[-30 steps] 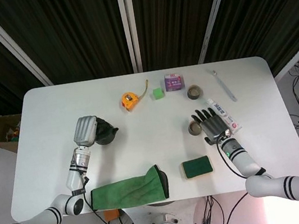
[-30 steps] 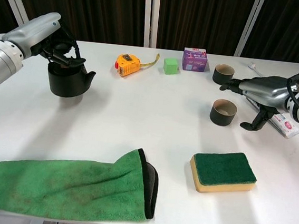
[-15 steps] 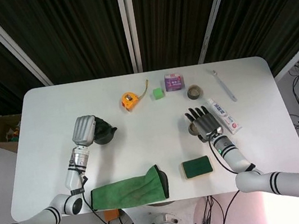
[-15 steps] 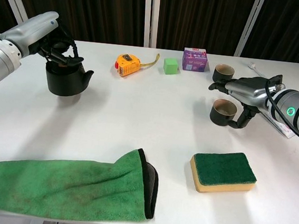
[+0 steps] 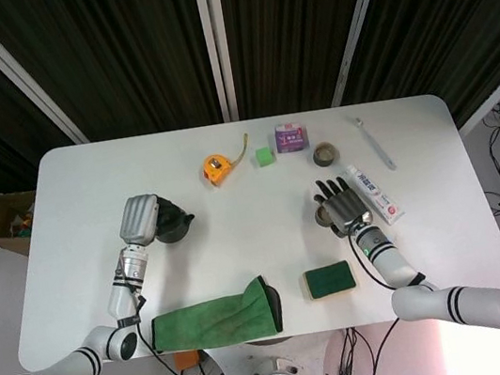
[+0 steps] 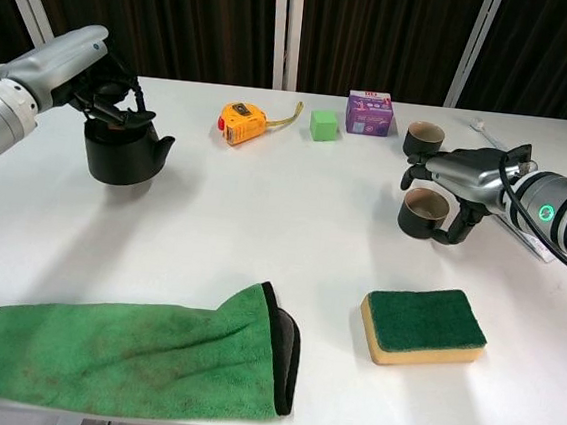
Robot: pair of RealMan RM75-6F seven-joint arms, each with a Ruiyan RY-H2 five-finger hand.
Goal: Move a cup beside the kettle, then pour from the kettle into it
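The left robot hand (image 6: 93,82) grips the kettle (image 6: 121,150) from above; the right robot hand (image 6: 464,185), fingers curled, wraps the nearer cup (image 6: 422,212) on the tabletop (image 6: 263,221), well apart from the kettle.

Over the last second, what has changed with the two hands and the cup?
The right hand has moved in toward the robot's left, from beside the near cup to over it, fingers curling around it; a firm grip is unclear. The left hand keeps holding the kettle, which drifted slightly. The far cup, sponge and cloth stayed put.
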